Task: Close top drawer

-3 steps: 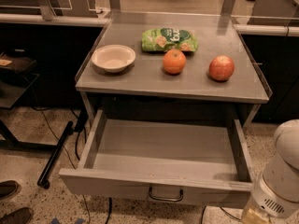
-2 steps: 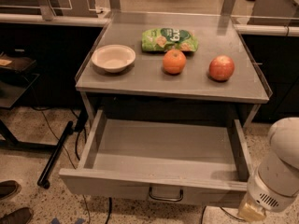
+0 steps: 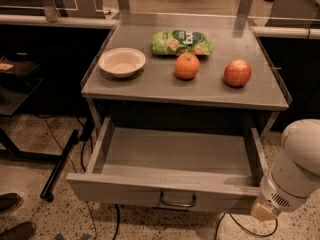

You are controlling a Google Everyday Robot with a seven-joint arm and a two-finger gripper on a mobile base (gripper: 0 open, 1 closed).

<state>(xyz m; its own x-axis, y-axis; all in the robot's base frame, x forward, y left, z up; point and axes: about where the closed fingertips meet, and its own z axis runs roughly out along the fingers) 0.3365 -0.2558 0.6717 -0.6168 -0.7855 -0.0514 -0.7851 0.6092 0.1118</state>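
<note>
Top drawer (image 3: 175,156): pulled out to what looks like full or near-full extension from under the surface (image 3: 150,86), with its floor bare and both side walls exposed. The front panel (image 3: 125,191) stands well forward of the cabinet frame, nearest the camera, and its dark loop handle (image 3: 178,201) sits at the panel's centre, with nothing touching it. Task status: just started, the drawer having gone in a little; most of the closing travel is left. The arm (image 3: 295,169) appears at the lower right as a white rounded link ending in a tan cap, just beside the drawer's right front corner; contact with the panel cannot be confirmed. That tan cap is the gripper's fingers, with nothing visibly held; whether the jaws are open or closed cannot be told. Remaining work, as a judgement: bring a pushing face against the front panel, preferably near the handle so the load is centred, then drive the drawer straight back until the panel seats flush under the surface. An off-centre push at the right corner could skew the drawer in its runners. On the surface rest a bowl (image 3: 122,62), a green bag (image 3: 182,42), an orange (image 3: 187,66) and an apple (image 3: 237,73), all set apart from one another; a hard stop at closure could set the round fruit rolling.
</note>
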